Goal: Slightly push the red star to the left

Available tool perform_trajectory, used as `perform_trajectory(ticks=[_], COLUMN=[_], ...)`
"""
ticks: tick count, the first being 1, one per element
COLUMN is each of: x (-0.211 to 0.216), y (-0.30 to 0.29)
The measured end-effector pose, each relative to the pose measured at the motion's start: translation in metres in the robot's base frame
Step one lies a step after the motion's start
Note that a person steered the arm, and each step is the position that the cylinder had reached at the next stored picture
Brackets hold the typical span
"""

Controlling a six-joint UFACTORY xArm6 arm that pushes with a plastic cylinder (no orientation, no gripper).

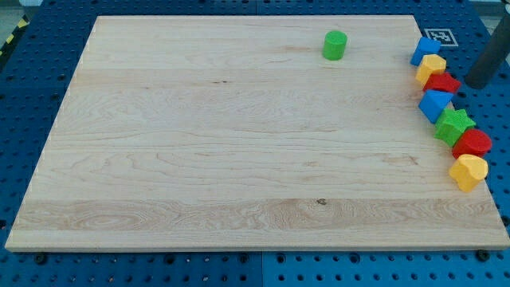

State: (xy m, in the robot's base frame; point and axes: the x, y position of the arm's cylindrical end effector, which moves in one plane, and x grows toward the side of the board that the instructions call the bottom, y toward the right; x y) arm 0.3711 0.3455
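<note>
- At the view's right edge, my tip (470,84) ends just right of the red star (442,82); contact is unclear.
- I carry a bare rod, nothing to open or close.
- The red star sits between a yellow block (431,67) and a blue block (435,104).
- A green cylinder (335,45) stands apart on the wooden board (223,151).

Even, bright light is falling across the wooden board (239,135), seemingly from overhead, since shadows are staying short and soft. The green cylinder (335,45) is casting only a faint dark rim at its near side. No glare is washing out the grain. The dark rod (488,60) at the right edge is looking slightly blurred, and its end is perhaps hidden.
</note>
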Motion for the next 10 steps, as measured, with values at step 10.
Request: perform_trajectory(ticks=[10], x=[0.020], y=[-0.030])
